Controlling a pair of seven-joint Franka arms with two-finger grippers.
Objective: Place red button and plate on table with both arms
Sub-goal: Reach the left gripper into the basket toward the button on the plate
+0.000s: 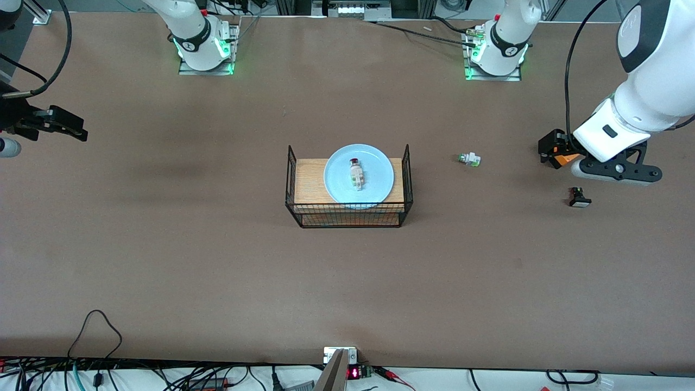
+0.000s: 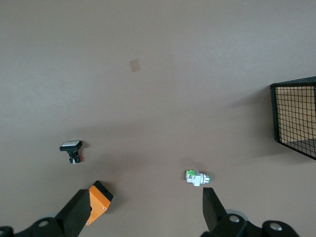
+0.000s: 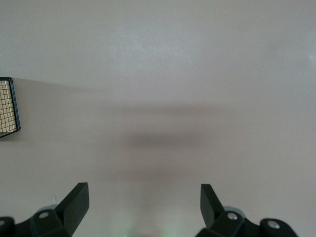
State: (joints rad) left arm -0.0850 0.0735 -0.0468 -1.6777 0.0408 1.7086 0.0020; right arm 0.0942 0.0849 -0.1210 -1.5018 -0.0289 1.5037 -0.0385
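The light blue plate (image 1: 336,182) lies on the wood top of a black wire rack (image 1: 347,214) in the middle of the table (image 1: 217,255). On the plate's centre lies the red button (image 1: 355,175), its red cap pointing toward the robots' bases. My left gripper (image 1: 554,152) (image 2: 148,207) hangs open over the table toward the left arm's end, holding nothing; one finger (image 2: 96,202) carries an orange pad. Over the table's right-arm end, my right gripper (image 1: 70,126) (image 3: 143,202) is open and empty. Both stay well apart from the rack.
A white-green switch (image 1: 469,159) (image 2: 197,177) lies on the table between the rack and my left gripper. A black-based switch with a white cap (image 1: 579,197) (image 2: 72,149) sits nearer the front camera. The rack's mesh side (image 2: 296,118) (image 3: 7,108) shows in both wrist views.
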